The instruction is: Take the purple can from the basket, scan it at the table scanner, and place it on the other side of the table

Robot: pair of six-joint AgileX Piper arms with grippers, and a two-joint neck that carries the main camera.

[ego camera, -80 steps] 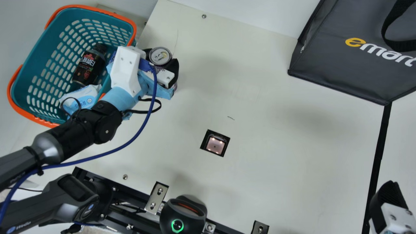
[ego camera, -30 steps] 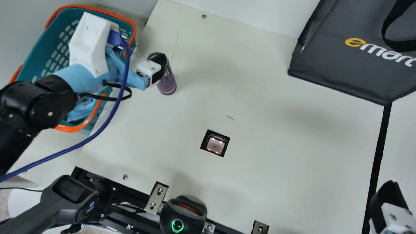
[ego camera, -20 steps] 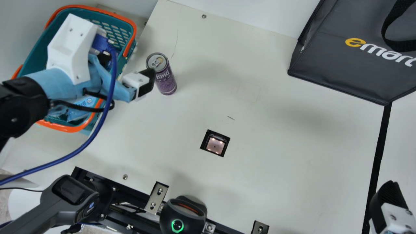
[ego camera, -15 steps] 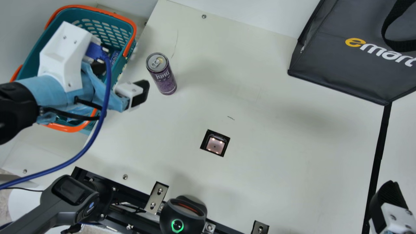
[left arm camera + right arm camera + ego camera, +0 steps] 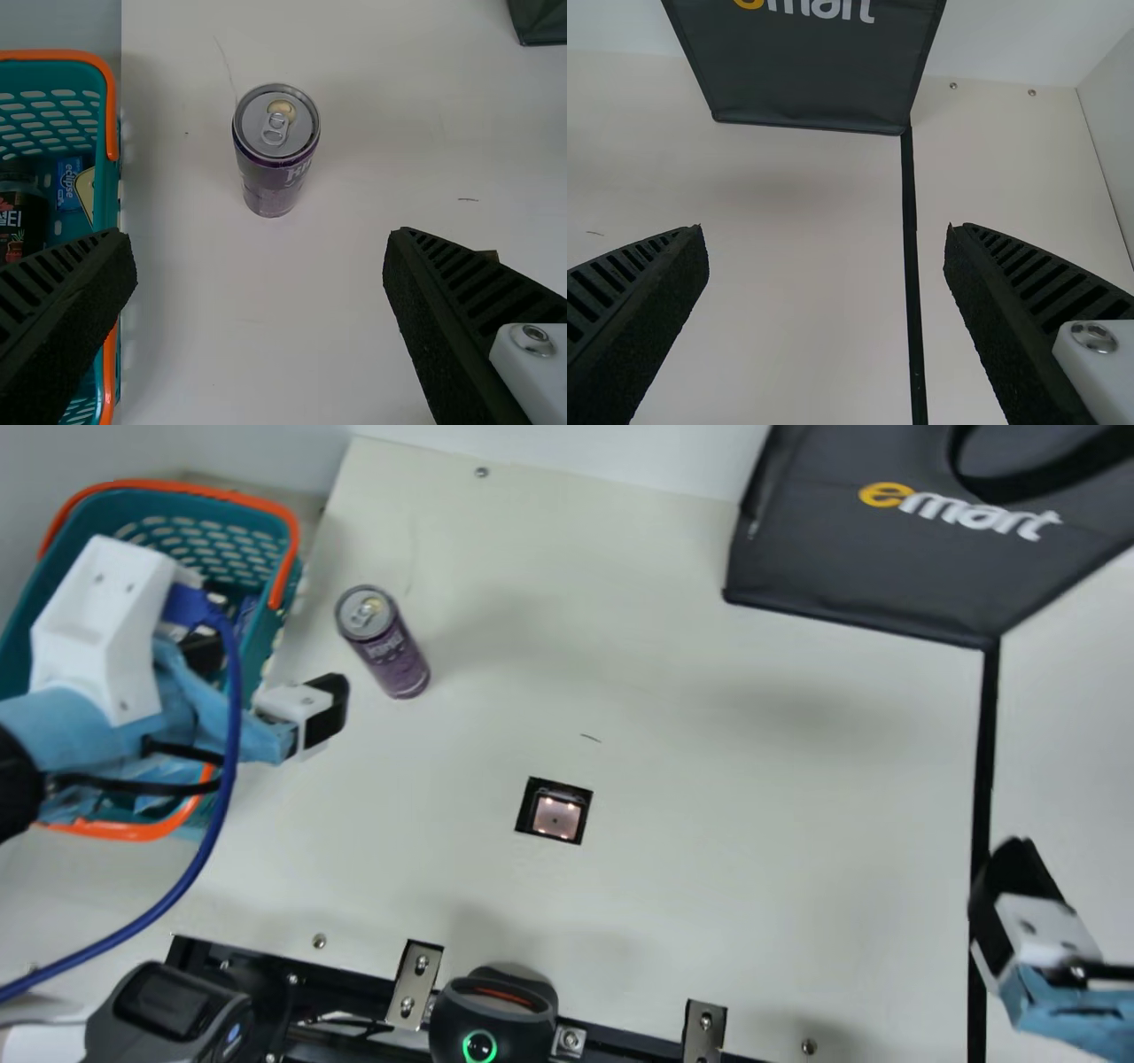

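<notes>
My left claw (image 5: 260, 239), spread wide, has backed off the purple can (image 5: 275, 150), upright near the counter's (image 5: 753, 850) left edge; scanning likely comes next.

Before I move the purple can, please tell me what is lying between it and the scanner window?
Just bare cream table lies between the purple can and the scanner window; the main view shows this stretch.

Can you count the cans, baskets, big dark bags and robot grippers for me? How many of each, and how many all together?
Can: 1
Basket: 1
Big dark bag: 1
Grippers: 2, the left gripper and right gripper
Total: 5
</notes>
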